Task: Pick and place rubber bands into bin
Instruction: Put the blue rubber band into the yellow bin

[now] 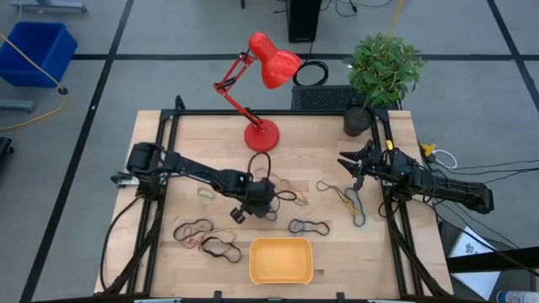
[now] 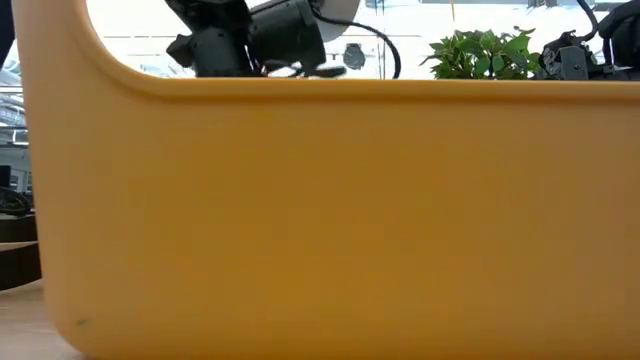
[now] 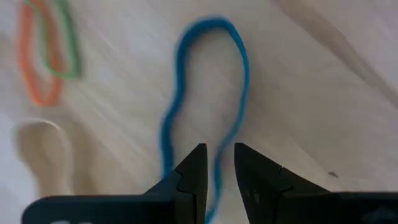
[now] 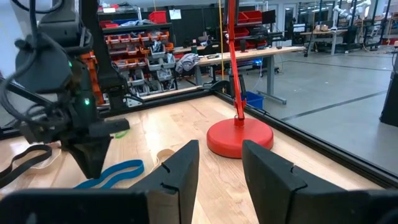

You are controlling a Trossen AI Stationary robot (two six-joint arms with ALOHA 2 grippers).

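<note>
My left gripper (image 1: 263, 204) (image 3: 220, 163) points down at mid-table, fingers nearly together above a strand of a blue rubber band (image 3: 205, 74), which also shows in the right wrist view (image 4: 115, 175). Orange and green bands (image 3: 46, 56) and a tan one (image 3: 43, 149) lie flat beside it. More bands lie on the wood at the near left (image 1: 195, 229), near the tray (image 1: 308, 225) and at the right (image 1: 352, 202). The yellow-orange tray (image 1: 281, 259) sits at the near edge. My right gripper (image 1: 354, 167) (image 4: 221, 168) is open and empty at the right. My left gripper holds its two part-open fingers over one strand (image 3: 217, 177) at one end of the blue band's loop, coming from above and pointing down. The band's other strand passes behind one finger (image 3: 189, 177). The rest of the loop (image 4: 127, 169) trails out along the table.
A red desk lamp stands with its base (image 1: 262, 135) at the far middle of the table, and a potted plant (image 1: 383, 71) at the far right corner. The tray's wall (image 2: 320, 220) fills the low view. A large blue bin (image 1: 38, 50) stands on the floor.
</note>
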